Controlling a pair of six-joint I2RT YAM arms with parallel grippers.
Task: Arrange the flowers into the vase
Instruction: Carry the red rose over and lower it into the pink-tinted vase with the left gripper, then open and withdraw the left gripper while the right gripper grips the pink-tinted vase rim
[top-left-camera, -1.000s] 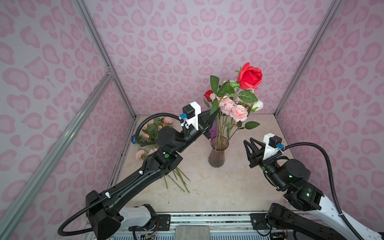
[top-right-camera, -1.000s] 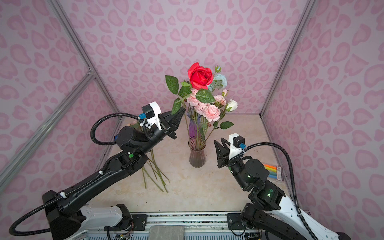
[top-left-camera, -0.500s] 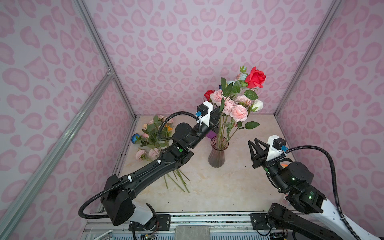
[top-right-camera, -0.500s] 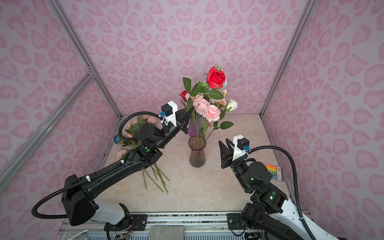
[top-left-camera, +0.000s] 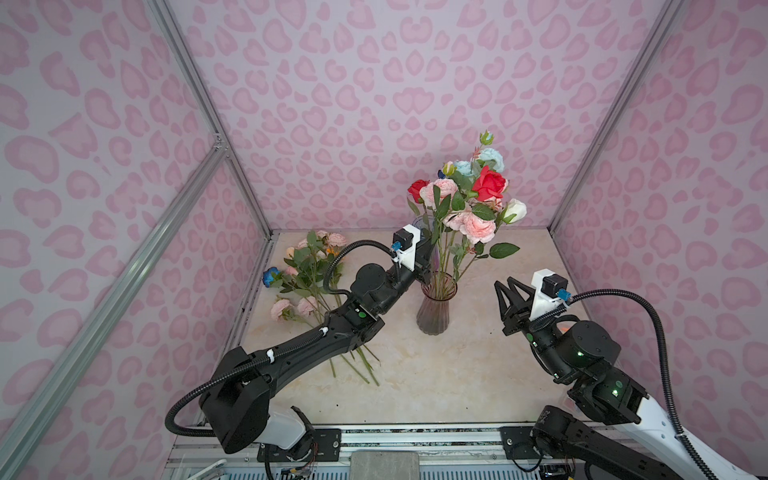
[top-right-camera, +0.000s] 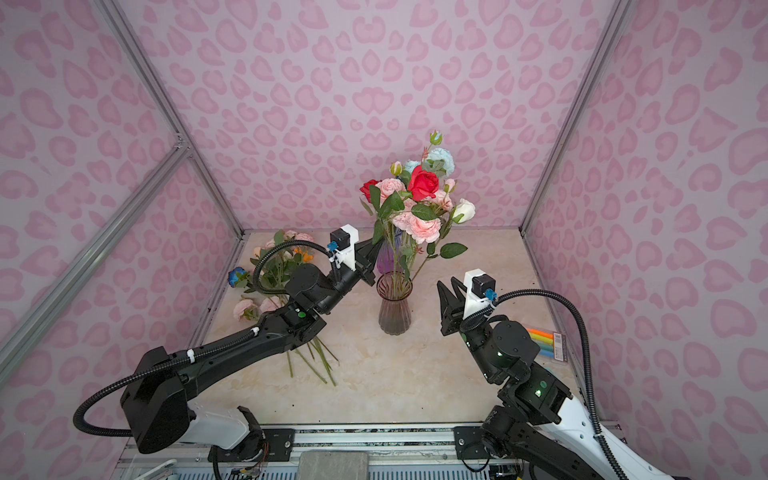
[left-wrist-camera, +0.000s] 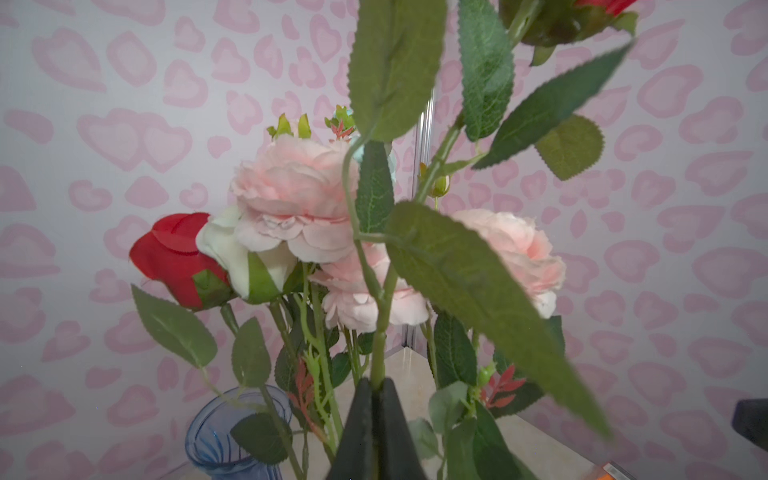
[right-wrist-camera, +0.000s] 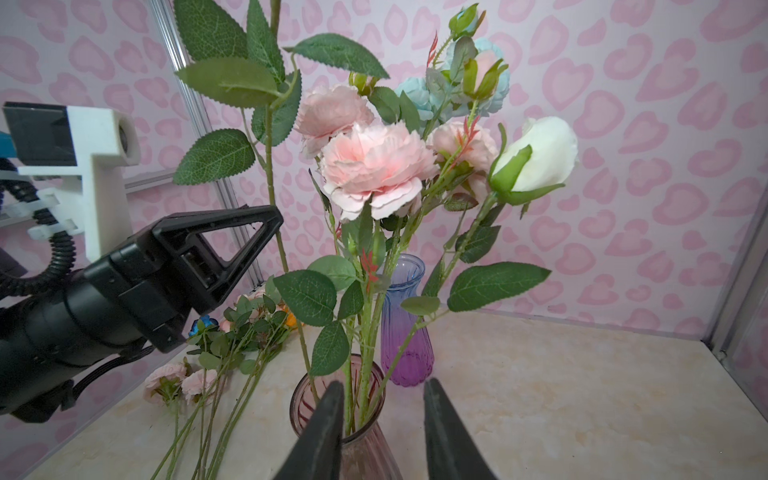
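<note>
From both top views we look down from high over the front edge onto the whole desk (top-left-camera: 419, 386), facing the back wall (top-left-camera: 374, 104); near-identical framing, pink vase (top-right-camera: 394, 309) near centre in both. Left wrist view: very close, along its jaws closed on a rose stem (left-wrist-camera: 380, 340), into the bouquet (left-wrist-camera: 291, 199). Right wrist view: low, close, we face the same vase and bouquet, left arm (right-wrist-camera: 104, 299) included.

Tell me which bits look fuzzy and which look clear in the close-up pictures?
In the left wrist view, the big leaf by the lens is blurry, and so is the left gripper pinching the rose stem; the pink peony behind is clearer. In the right wrist view, the pink bloom is sharp, the right gripper soft.
</note>
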